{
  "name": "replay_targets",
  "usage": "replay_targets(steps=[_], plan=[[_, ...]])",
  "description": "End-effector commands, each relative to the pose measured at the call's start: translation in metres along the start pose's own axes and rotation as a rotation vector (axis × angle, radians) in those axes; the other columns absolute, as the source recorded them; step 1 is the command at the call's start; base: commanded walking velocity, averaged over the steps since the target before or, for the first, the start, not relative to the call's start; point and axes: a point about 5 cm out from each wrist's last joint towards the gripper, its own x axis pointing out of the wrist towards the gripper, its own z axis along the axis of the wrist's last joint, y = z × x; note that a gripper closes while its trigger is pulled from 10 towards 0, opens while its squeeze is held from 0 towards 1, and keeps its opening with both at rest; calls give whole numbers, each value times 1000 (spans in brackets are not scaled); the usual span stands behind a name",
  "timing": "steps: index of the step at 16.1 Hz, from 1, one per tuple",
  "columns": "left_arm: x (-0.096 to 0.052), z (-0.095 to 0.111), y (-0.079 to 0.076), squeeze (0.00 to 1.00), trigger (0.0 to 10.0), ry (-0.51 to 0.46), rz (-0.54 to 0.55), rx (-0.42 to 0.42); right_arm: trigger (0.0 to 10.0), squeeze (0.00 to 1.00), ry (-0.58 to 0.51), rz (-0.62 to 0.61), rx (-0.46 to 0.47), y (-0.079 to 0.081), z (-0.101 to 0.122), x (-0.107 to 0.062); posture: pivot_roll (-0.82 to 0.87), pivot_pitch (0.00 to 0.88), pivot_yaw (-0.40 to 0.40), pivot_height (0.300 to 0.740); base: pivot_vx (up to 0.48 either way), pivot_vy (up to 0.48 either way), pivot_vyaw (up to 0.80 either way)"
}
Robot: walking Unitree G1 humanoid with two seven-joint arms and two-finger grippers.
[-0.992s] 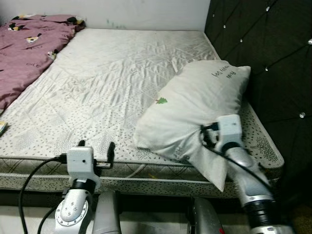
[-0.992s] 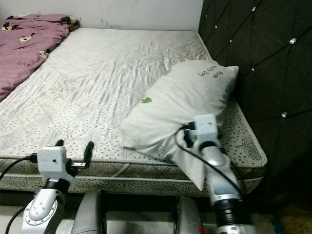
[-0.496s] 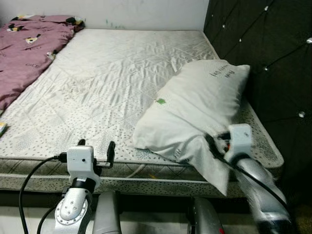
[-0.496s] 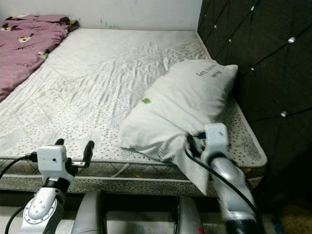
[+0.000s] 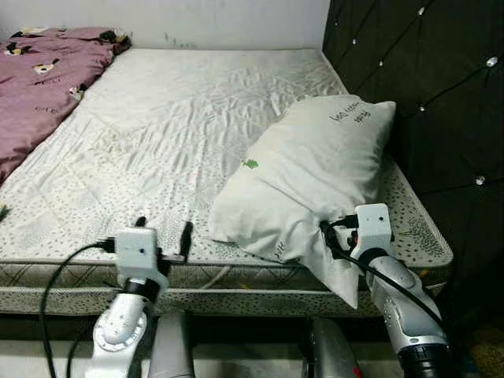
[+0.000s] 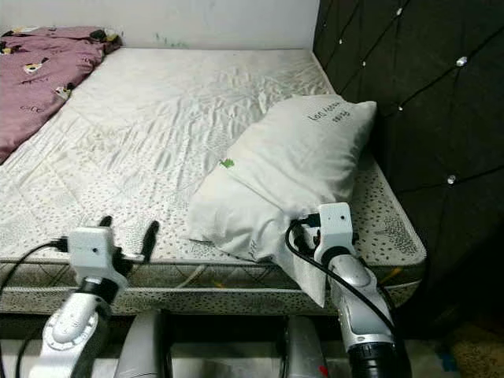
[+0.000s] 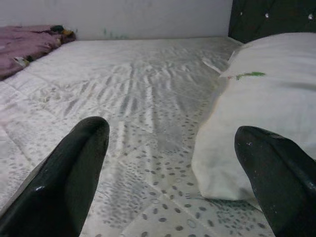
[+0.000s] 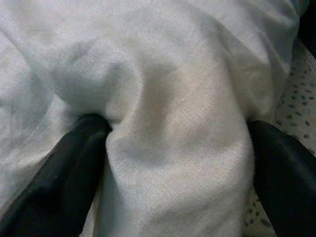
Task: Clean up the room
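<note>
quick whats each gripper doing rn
Left gripper: open, holding nothing, at the near edge of the mattress.
Right gripper: fingers on either side of a fold at the pillow's near end; clamped or not, cannot be told.

White fabric pillow (image 5: 311, 177), right of centre frame: two lines of small dark handwriting-style print near its upper right corner, too small to read. A small green mark sits at mid-left of the pillow; no letters made out. No other text legible.
</note>
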Motion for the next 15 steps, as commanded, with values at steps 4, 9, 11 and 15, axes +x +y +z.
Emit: replay_targets(steps=[4, 9, 11, 15], plan=[[7, 5, 4, 0, 10000, -22, -22, -5, 10000, 0, -76, 40, 37, 10, 2, -2, 33, 0, -4, 546, 0, 0, 0], [-12, 18, 27, 0, 10000, 10, 142, -173, 10000, 0, -107, -31, 130, 2, 3, -4, 35, 0, 6, 546, 0, 0, 0], [18, 38, 57, 0, 10000, -50, 140, -34, 10000, 0, -128, 14, 70, 10, -5, -14, 0, 24, 41, 546, 0, 0, 0], [19, 25, 42, 0, 10000, 7, -13, 5, 10000, 0, -108, 15, 4, 0, -19, -19, -8, 24, 44, 546, 0, 0, 0]])
